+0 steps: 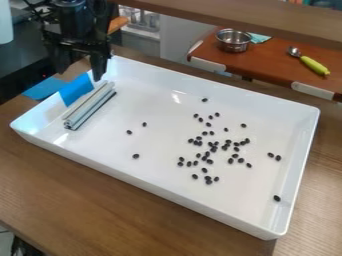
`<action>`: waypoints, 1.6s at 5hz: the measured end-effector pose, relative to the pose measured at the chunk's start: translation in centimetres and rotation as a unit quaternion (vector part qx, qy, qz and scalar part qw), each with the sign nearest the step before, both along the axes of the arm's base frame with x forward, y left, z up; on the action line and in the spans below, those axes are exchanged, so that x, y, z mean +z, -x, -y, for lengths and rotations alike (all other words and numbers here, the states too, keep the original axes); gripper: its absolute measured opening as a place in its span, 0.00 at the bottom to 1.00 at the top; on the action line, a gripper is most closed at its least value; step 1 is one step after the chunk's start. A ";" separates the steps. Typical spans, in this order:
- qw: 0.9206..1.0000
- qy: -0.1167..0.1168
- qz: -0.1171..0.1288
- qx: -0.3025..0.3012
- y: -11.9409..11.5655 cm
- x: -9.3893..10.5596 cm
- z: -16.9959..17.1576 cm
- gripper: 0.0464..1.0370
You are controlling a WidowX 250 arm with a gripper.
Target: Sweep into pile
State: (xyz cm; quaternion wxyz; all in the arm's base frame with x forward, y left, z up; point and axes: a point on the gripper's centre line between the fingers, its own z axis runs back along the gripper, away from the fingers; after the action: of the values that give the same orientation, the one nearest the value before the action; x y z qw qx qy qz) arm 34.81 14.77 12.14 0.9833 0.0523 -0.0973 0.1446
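My black gripper (pixel 79 62) hangs at the upper left, over the tray's back left corner, its two fingers spread apart with nothing seen between them. Below it, along the left end inside the white tray (pixel 153 175), lies a grey bar-shaped sweeper (pixel 91 106) with a dark lower edge, apart from the fingers. Many small black beans (pixel 214 149) are scattered on the tray floor, densest right of centre. A few lie apart, such as a bean (pixel 135 156) toward the left and a bean (pixel 276 198) near the right wall.
Blue tape (pixel 76 89) covers part of the tray's left wall. The raised walls enclose the beans and sweeper. Behind, a reddish-brown table (pixel 267 65) holds a metal pot (pixel 234 41) and a green-handled spoon (pixel 314 65). A wooden beam (pixel 240 17) crosses the top.
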 end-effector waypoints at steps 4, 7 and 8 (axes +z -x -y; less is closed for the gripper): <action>0.999 0.037 -0.024 0.001 -2.4 -4.8 0.3 0.96; 0.999 0.028 -0.012 -0.035 -2.1 -5.9 0.5 0.96; 0.998 0.027 -0.013 -0.046 -1.9 -5.8 0.6 0.96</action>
State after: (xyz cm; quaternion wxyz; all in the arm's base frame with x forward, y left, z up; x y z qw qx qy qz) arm 36.73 14.19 6.37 0.9912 0.0232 -0.0826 0.1011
